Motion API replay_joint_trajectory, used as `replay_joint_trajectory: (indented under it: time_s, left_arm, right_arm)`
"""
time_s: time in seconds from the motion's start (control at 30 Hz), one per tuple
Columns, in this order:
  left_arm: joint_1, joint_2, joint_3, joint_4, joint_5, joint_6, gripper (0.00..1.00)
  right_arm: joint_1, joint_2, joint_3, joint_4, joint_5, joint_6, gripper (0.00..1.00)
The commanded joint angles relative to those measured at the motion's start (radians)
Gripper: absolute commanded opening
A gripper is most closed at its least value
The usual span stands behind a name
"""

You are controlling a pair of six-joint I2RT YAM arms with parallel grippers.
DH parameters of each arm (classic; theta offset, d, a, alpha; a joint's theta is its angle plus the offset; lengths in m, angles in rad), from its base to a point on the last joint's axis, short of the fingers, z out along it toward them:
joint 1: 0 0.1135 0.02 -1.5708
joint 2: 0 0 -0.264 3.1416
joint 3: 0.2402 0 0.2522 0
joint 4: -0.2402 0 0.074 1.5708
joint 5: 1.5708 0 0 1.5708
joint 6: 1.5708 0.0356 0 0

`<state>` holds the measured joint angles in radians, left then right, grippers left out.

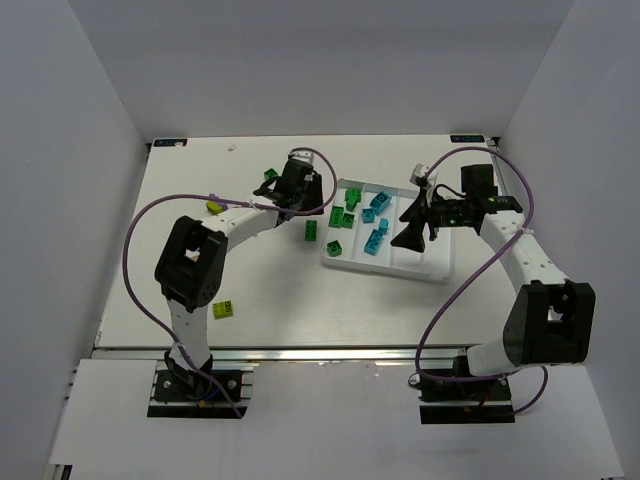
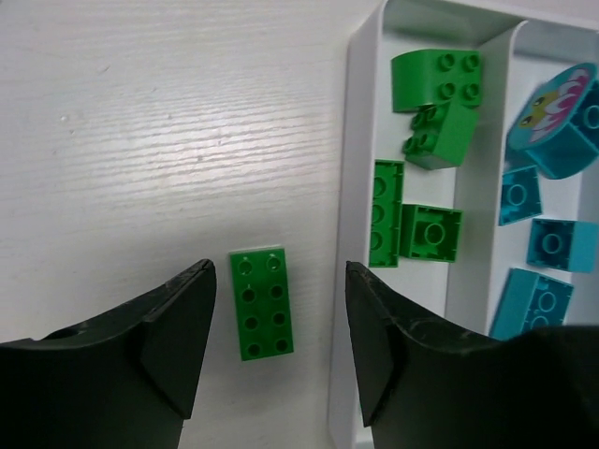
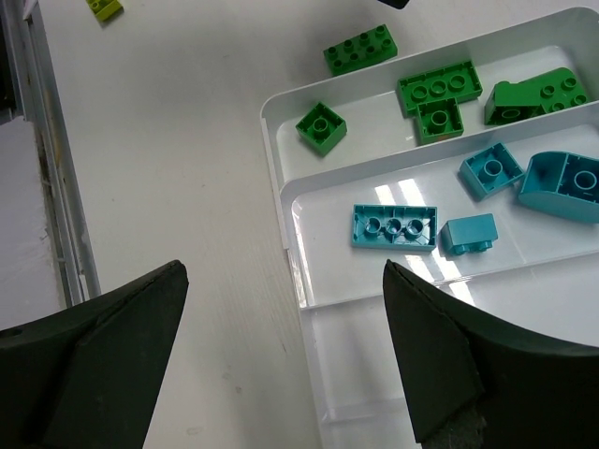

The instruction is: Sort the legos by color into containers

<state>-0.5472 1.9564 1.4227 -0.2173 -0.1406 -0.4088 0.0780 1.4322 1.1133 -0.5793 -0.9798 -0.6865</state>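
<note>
Here, white walls [image 1: 320, 60] surround the pale table [image 1: 270, 300] and tray [image 1: 405, 266].

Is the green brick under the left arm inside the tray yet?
Out. The green brick lies on the table, just outside the tray, between the open left tool.

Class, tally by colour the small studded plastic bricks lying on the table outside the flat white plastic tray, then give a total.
Green studded plastic bricks: 2
Lime yellow-green studded plastic bricks: 2
Total: 4
</note>
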Motion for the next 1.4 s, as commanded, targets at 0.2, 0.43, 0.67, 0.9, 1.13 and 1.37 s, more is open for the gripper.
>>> replay_joint_trajectory:
  time_s: [0.2, 0.43, 0.67, 0.9, 1.13, 1.37]
  left_arm:
    - [0.0, 0.022, 0.004, -0.077, -0.027, -0.05, 0.63]
    - [-0.011, 0.082, 0.019, -0.129, -0.034, -0.05, 0.64]
    - [-0.034, 0.133, 0.067, -0.158, -0.031, -0.038, 0.65]
    - [-0.076, 0.219, 0.13, -0.298, -0.14, -0.015, 0.63]
    - [-0.086, 0.22, 0.033, -0.321, -0.212, -0.024, 0.5]
    - [-0.086, 0.19, -0.005, -0.289, -0.186, -0.033, 0.03]
  right_arm:
    - [-0.006, -0.029, 0.007, 0.012, -0.02, 0.005, 0.89]
    - [-0.006, -0.035, -0.003, 0.015, -0.019, 0.01, 0.89]
    - [-0.007, -0.036, 0.0, 0.018, -0.022, 0.013, 0.89]
    - [-0.009, -0.039, -0.001, 0.018, -0.022, 0.013, 0.89]
    - [-0.015, -0.036, -0.004, 0.021, -0.026, 0.013, 0.89]
    - [-0.017, -0.035, 0.003, 0.018, -0.03, 0.012, 0.89]
